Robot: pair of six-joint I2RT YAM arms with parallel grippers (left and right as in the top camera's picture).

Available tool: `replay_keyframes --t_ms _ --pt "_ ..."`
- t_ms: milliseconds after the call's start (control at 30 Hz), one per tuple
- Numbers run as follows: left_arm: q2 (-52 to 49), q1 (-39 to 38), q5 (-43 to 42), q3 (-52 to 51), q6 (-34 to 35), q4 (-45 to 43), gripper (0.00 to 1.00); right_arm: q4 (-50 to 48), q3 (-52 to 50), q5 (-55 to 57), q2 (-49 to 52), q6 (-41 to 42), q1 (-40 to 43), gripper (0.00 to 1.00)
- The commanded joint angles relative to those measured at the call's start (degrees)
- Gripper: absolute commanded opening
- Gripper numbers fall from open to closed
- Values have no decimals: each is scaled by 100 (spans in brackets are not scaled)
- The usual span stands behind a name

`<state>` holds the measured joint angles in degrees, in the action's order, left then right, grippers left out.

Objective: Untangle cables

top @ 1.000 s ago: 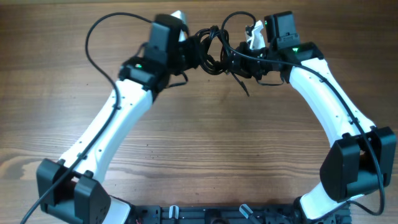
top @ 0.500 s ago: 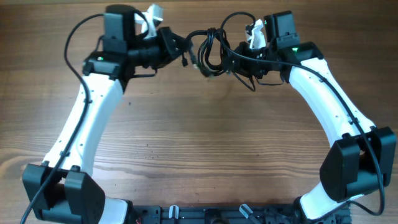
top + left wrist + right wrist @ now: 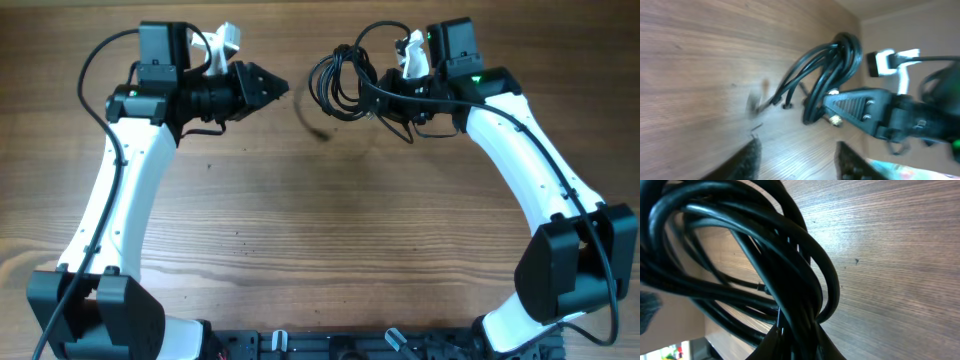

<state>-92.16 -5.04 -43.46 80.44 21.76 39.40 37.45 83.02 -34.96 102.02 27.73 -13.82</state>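
In the right wrist view the cables [image 3: 765,280] run off the top and left edges and hide the fingertips of the right gripper [image 3: 829,102] holding them. In the left wrist view the empty, parted left gripper [image 3: 800,160] is blurred and cropped at the bottom edge, and the loose cable ends [image 3: 760,100] are smeared.

The cables [image 3: 335,82] are thin, glossy black cords gathered into one tight bundle of overlapping loops, not yet separated; the bundle is clamped at the tip of the right end effector [image 3: 370,93], raised off the worktop [image 3: 320,230] near its far edge, loops standing roughly upright; in the left wrist view a few short strands trail down from the coil toward the wood, their small ends blurred; up close, the cords cross and wrap over one another.
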Motion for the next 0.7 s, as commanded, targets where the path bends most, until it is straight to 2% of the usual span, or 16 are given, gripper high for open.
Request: replay_keyframes --t_ms 0,67,100,200,433,567,667 --pt "107 -234 920 46 -356 9 73 -57 98 -111 9 -385 17 4" --pt "107 -317 1097 46 -348 9 60 -55 98 -177 -2 -542 17 4" --pt "105 -350 1102 46 -330 0 57 -52 98 -289 -22 -680 17 4" --pt "85 -472 1102 46 -190 -11 54 -52 98 -501 -116 -828 17 4" --pt "85 -509 1084 46 1163 -197 51 44 98 -813 -461 -872 17 4" --pt "85 -511 636 46 1123 -317 50 105 98 -1193 -468 -968 17 4" --pt "85 -511 219 46 575 -310 50 131 98 -1285 -468 -955 17 4"
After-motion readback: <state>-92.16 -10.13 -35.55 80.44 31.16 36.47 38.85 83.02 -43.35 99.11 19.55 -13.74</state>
